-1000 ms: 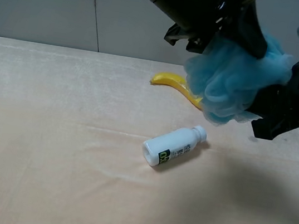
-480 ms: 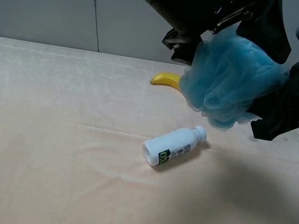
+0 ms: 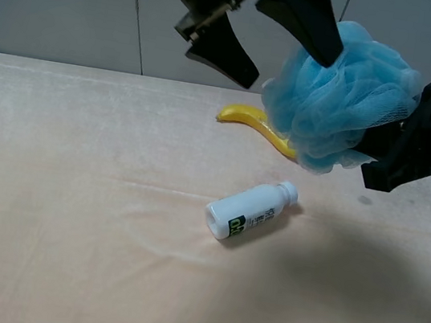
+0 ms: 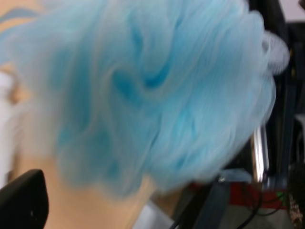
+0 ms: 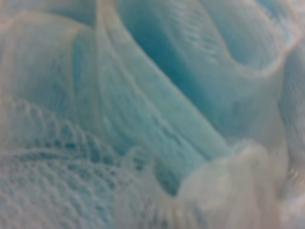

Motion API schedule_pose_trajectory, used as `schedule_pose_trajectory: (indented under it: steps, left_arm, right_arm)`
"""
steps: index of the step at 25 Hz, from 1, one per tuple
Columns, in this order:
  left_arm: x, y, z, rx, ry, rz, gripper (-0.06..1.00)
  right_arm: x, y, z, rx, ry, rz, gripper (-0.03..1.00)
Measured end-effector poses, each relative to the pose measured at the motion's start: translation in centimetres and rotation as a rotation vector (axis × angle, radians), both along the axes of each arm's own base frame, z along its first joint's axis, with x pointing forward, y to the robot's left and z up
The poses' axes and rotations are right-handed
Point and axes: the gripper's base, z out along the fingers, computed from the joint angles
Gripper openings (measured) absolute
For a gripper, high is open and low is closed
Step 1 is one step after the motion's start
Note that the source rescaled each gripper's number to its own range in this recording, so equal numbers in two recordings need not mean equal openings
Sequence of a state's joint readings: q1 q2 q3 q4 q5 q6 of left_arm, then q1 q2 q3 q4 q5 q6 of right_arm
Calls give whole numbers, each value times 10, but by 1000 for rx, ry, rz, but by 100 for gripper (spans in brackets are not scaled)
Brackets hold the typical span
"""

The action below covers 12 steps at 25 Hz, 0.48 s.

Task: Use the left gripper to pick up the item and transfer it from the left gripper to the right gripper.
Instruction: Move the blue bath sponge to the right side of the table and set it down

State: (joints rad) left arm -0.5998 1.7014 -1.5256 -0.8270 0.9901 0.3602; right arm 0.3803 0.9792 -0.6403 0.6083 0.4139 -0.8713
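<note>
Above the far right part of the table [image 3: 73, 189], the bath pouf [image 3: 338, 99] hangs in the air, over one end of the banana [image 3: 243, 115]. Half a second ago the left gripper [image 3: 287, 71] was clamped around its top. Now the two fingers stand wide apart and the arm has lifted up and to the left; one finger may still brush the mesh. The right gripper [image 3: 378, 157] is pushed into the pouf's right side. Nothing else carries the pouf, so you can take this gripper as closed on it, though the mesh hides its fingertips and fills the right wrist view. The handover looks almost done: draw the left arm clear and watch that the pouf does not slip. The only container is the white bottle [image 3: 250, 211], lying on its side on the table with its cap on. You cannot see what is inside.
</note>
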Motion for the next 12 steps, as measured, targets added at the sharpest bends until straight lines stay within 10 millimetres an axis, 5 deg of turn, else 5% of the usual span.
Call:
schedule_pose_trajectory:
  steps: [6, 12]
  left_arm:
    - [-12, 55, 47, 40, -107, 93, 100]
    - [-48, 107, 88, 181, -259, 207, 100]
  right_arm:
    - [0, 0, 0, 2, 0, -1, 1]
    - [0, 0, 0, 3, 1, -1, 1]
